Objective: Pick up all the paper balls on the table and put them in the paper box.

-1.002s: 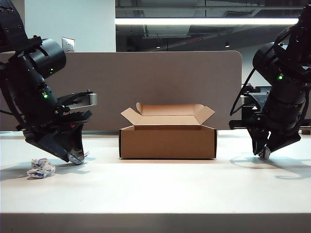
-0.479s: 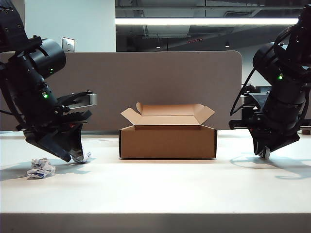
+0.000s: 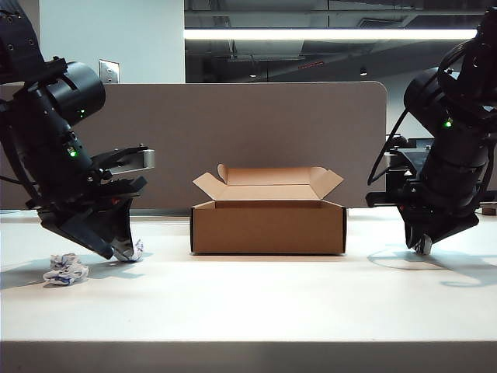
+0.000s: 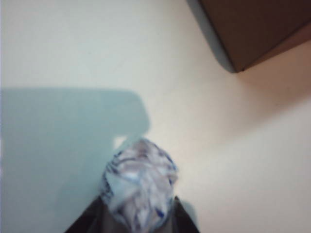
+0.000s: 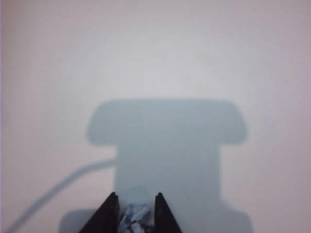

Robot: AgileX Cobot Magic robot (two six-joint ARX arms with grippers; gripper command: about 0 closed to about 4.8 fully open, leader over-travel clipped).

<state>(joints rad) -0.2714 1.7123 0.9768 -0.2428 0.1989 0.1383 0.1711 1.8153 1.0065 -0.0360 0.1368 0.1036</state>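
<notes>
Paper balls first: three small crumpled white wads with blue print, all outside the low brown cardboard box, none inside as far as visible. Box sitting mid-table on the plain white tabletop, four flaps up, in front of the grey-brown divider panel.

Left gripper down at table level, left of the box, jaws clamped on one crumpled paper ball. Same wad in the left wrist view, filling the gap between the dark fingers, with a corner of the box off nearby. So: narrow-ish, holding paper.

Second loose wad lying on the table further left, apart from the gripper, untouched.

Right gripper way over on the right side, well apart from the box, tip right at the table. Right wrist view showing the jaws close together with a small printed wad pinched between them. Same little wad just visible at the fingertips in the exterior view.
</notes>
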